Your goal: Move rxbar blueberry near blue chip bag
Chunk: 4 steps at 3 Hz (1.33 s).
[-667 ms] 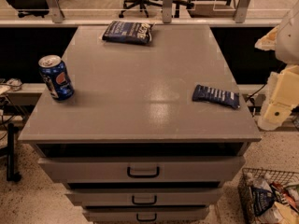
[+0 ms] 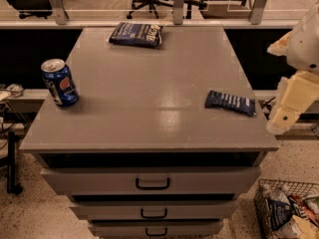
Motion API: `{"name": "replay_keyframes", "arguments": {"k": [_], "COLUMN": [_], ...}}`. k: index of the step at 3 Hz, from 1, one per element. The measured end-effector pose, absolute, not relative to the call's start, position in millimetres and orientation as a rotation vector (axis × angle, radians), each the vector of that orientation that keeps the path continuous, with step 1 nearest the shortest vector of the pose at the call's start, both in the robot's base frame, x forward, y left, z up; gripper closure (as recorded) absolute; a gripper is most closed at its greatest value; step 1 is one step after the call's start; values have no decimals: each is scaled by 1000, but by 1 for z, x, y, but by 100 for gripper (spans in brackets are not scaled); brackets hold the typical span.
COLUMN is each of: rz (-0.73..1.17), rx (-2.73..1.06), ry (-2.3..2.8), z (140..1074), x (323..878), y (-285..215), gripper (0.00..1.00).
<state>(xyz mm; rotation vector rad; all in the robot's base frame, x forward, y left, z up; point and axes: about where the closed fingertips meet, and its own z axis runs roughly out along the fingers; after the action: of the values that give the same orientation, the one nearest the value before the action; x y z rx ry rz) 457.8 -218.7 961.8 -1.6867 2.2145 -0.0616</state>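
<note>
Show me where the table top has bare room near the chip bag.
Bare: the back right corner beside the chip bag, and the wide middle between bag, soda can and bar. Crowded only at the right edge, where the end effector hangs beside the bar.

On the cabinet top [image 2: 149,78] we see the blue chip bag [image 2: 136,34] at the far edge, the soda can [image 2: 59,82] near the left edge, and the rxbar blueberry [image 2: 230,102] near the right edge, well apart from the bag. The gripper [image 2: 283,117] hangs beyond the right edge, just right of the bar. A wire basket [image 2: 279,184] stands on the floor by the front right corner.
</note>
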Motion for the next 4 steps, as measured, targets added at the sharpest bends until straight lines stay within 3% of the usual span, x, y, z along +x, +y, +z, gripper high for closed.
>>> {"name": "replay_keyframes", "arguments": {"k": [4], "rz": [226], "rx": [-1477], "ry": [2159], "z": [852], "x": [566], "y": [-205], "gripper": [0]}}
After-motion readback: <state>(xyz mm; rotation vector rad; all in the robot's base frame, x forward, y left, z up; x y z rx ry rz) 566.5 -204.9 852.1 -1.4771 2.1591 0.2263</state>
